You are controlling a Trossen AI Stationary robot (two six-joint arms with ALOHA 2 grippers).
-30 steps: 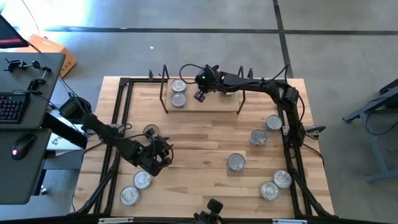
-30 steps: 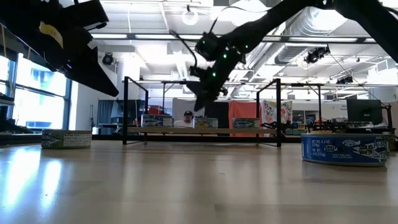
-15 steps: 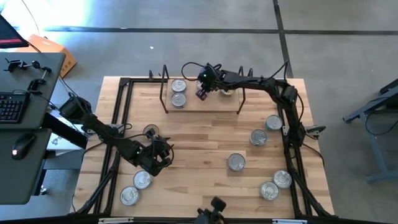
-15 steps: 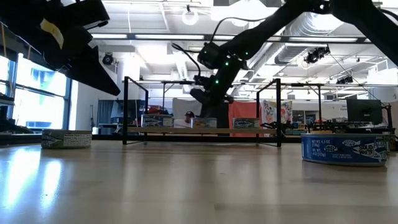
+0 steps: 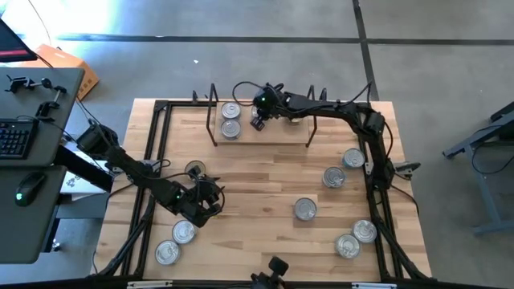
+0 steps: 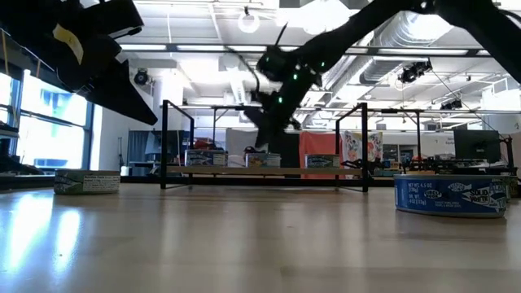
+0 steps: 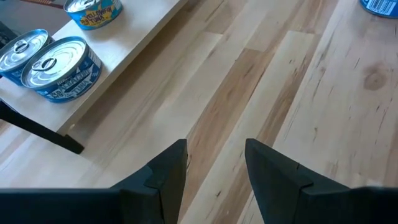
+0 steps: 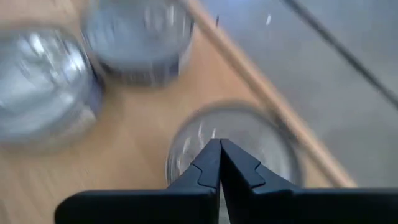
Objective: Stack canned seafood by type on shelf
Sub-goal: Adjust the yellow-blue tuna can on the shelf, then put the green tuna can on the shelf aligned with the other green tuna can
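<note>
High view: squat silver-lidded tins lie scattered on the table; two tuna tins (image 5: 230, 119) sit on the shelf (image 5: 273, 132) just beside the right gripper (image 5: 257, 120), which has shifted slightly toward them since half a second ago.

Low view: the right gripper (image 6: 264, 134) hangs above the shelf board (image 6: 264, 171).

Left wrist view: the left gripper (image 7: 214, 165) is partly open, empty, over bare wood.

Right wrist view: the right fingers (image 8: 211, 165) are pressed together, holding nothing, above a tin (image 8: 249, 140).
</note>
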